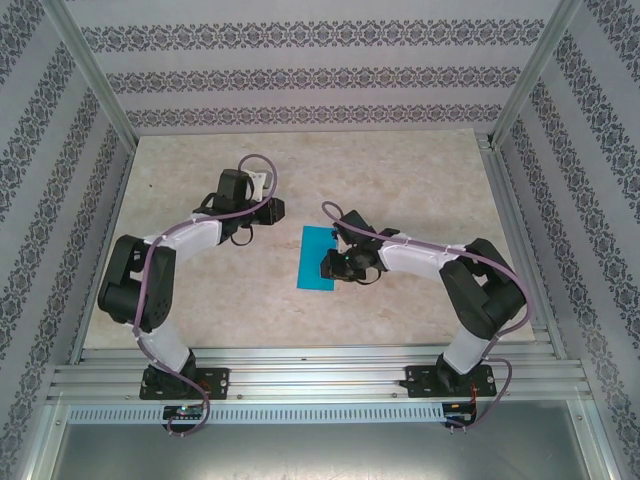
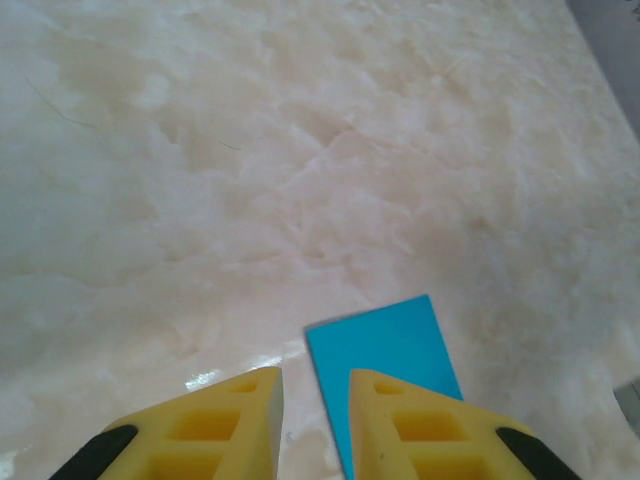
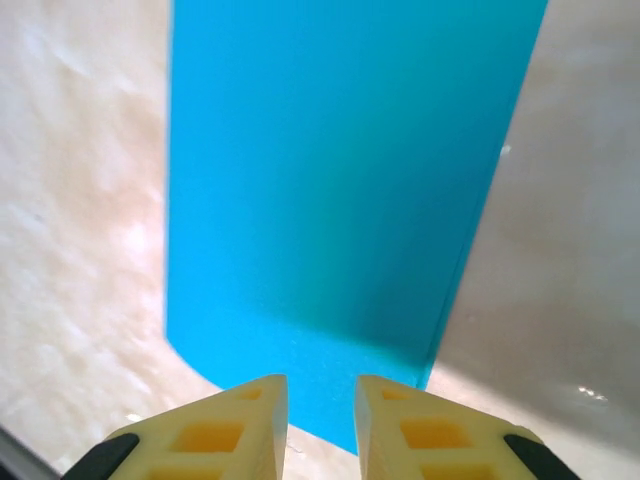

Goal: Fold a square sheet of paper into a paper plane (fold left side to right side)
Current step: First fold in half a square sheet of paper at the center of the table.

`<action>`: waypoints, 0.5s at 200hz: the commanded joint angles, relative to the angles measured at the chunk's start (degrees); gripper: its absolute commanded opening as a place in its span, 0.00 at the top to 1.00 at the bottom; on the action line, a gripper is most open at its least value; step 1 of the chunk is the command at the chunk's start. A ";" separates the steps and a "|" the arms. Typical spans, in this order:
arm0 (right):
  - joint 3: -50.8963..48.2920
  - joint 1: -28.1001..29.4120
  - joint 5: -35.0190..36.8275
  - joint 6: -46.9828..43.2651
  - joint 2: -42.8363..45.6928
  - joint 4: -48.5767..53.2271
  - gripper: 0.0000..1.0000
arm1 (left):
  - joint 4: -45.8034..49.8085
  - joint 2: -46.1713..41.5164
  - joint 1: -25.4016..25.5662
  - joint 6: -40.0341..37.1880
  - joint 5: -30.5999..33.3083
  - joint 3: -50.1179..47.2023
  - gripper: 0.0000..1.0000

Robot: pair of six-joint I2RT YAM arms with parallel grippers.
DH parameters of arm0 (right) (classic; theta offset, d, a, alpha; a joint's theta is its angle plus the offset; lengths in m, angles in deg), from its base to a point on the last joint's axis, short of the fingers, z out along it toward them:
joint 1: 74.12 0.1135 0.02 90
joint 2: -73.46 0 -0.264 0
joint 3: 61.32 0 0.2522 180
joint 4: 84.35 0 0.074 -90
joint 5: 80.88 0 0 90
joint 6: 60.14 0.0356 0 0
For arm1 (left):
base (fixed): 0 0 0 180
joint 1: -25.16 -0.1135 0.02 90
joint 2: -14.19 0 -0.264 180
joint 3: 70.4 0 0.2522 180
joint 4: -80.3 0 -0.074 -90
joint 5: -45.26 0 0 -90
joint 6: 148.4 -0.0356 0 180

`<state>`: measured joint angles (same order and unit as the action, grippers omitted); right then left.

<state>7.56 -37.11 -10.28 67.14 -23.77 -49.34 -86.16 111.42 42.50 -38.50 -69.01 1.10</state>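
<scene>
Top external view: fixed high behind the arm bases, looking down over the whole table. Wrist views: low, close, angled down at the tabletop; all three share the sheet of paper.

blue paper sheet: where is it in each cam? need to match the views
Top external: the square sheet of paper lies mid-table as a narrow upright rectangle, with the right gripper at its right edge.
Left wrist: the sheet is lower centre-right, just beyond the left gripper.
Right wrist: the sheet runs from the top edge down to the fingertips.
Shared landmark: the marbled beige table.
</scene>
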 commanded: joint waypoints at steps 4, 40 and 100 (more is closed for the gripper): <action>4.43 -3.38 -4.53 -1.25 0.71 -2.53 0.76 | -7.52 -1.75 0.75 5.88 -7.28 -7.77 0.75; 13.82 -6.06 -6.33 0.06 -8.89 -5.51 0.82 | -14.44 -1.39 2.35 11.24 -10.95 -13.25 0.79; 29.75 -6.01 -7.66 1.31 -24.31 -4.75 0.84 | -17.55 0.80 5.09 13.30 -10.70 -14.35 0.81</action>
<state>32.98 -43.49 -16.34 67.71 -44.47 -54.15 -98.62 111.16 46.41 -27.12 -78.56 -13.11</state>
